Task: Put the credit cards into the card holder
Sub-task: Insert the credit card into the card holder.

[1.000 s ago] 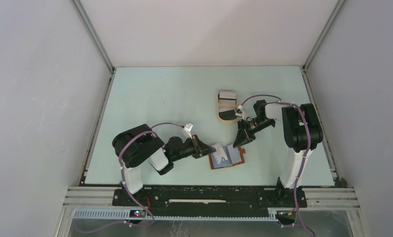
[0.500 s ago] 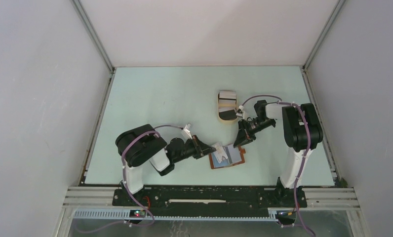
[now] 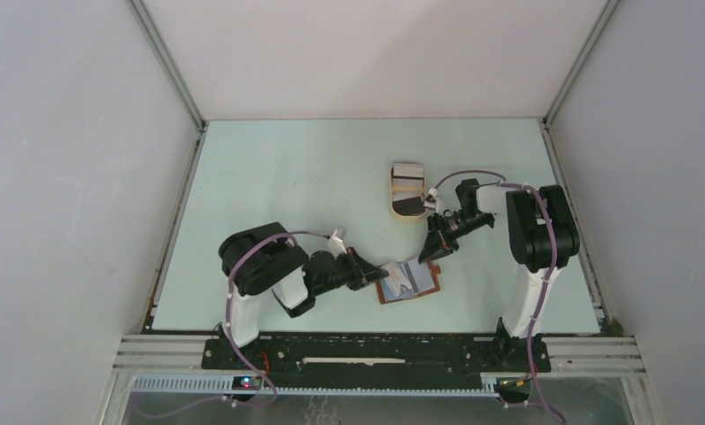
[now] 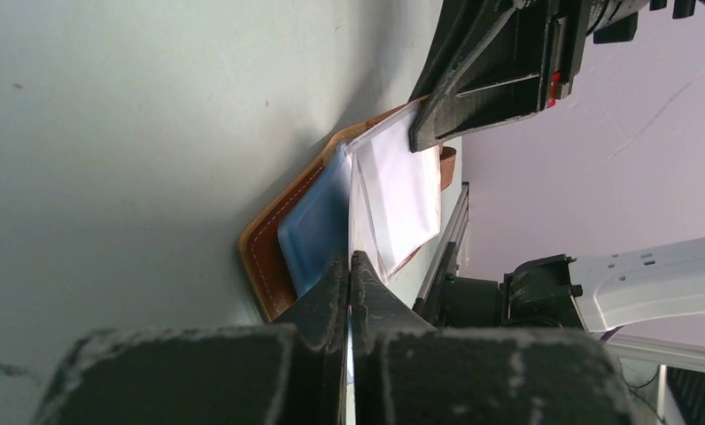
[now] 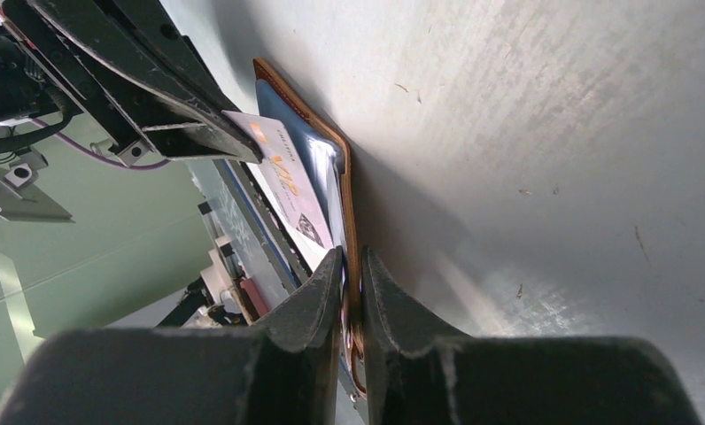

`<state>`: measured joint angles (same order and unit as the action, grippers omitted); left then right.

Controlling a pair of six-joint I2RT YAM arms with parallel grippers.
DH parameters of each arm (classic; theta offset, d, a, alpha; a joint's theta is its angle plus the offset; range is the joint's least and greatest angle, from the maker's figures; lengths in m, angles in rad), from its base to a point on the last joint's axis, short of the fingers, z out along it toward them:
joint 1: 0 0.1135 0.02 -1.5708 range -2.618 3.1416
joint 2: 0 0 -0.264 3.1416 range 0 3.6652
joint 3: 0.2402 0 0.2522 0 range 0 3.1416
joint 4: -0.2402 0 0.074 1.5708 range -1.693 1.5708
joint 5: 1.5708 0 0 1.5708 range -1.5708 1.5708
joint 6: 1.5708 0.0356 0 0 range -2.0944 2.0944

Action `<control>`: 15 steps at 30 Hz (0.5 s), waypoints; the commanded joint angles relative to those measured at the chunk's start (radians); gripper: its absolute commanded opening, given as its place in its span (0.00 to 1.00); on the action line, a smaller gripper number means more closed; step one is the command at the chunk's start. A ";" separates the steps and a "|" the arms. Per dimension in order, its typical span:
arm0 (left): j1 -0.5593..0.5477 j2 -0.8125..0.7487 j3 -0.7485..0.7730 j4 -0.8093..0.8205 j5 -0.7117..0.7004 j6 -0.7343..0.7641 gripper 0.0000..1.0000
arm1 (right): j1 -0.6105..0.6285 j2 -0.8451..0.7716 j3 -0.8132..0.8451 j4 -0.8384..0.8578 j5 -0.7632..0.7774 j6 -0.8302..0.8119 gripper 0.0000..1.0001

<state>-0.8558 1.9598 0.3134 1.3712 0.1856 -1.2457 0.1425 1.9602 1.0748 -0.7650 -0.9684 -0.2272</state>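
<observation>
Fingers of the left gripper [image 4: 350,262] pinch a white credit card [image 4: 404,190] slanting over the open card holder [image 4: 262,252], near the table's [image 3: 287,177] front edge. The right gripper [image 5: 351,266] clamps the holder's rim. Entering askew, the card could buckle or slip free.

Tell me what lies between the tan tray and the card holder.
Mostly bare table; the right hand reaches in, clamped on the card holder's far edge. Top view shows it.
</observation>
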 commanded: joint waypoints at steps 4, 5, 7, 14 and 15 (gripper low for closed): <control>-0.014 0.029 0.024 0.029 -0.029 -0.052 0.00 | -0.001 0.007 0.001 0.021 -0.001 0.022 0.20; -0.016 0.032 0.026 0.032 -0.028 -0.056 0.00 | -0.001 0.008 0.000 0.023 -0.004 0.024 0.20; -0.018 0.036 0.032 0.038 -0.030 -0.063 0.00 | -0.001 0.012 -0.001 0.025 -0.007 0.027 0.20; -0.027 0.049 0.040 0.051 -0.048 -0.075 0.00 | -0.004 0.015 -0.006 0.029 -0.030 0.035 0.20; -0.027 0.052 0.041 0.060 -0.049 -0.075 0.00 | -0.004 0.017 -0.007 0.029 -0.033 0.035 0.19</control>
<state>-0.8734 1.9942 0.3241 1.3853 0.1654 -1.3128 0.1425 1.9602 1.0744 -0.7479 -0.9749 -0.2100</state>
